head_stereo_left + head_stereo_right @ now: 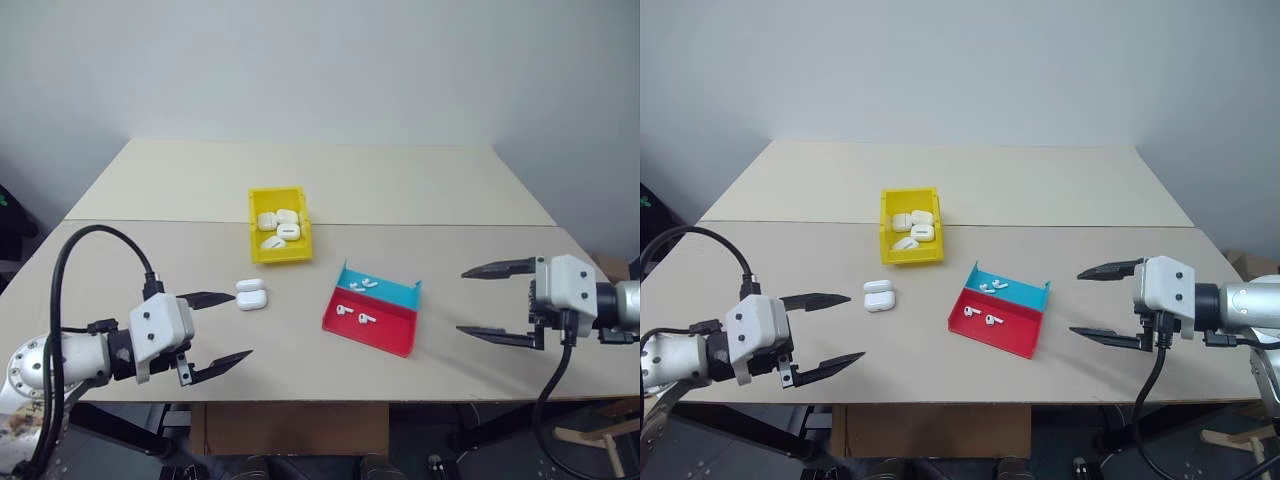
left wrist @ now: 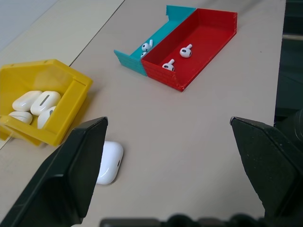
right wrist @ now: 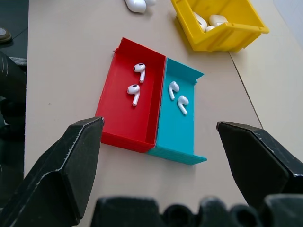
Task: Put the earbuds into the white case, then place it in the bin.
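Left tool [image 1: 220, 329] spread, empty; case [image 1: 251, 294] on counter [image 1: 400, 180] just ahead of it. Right tool [image 1: 483, 301] spread, empty. Earbuds [image 1: 352, 315] in tray [image 1: 400, 340] between tools; bin [image 1: 262, 252] beyond case.

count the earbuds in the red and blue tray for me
4: two earbuds lie in the red half of the tray, two in the blue half. None seem hidden.
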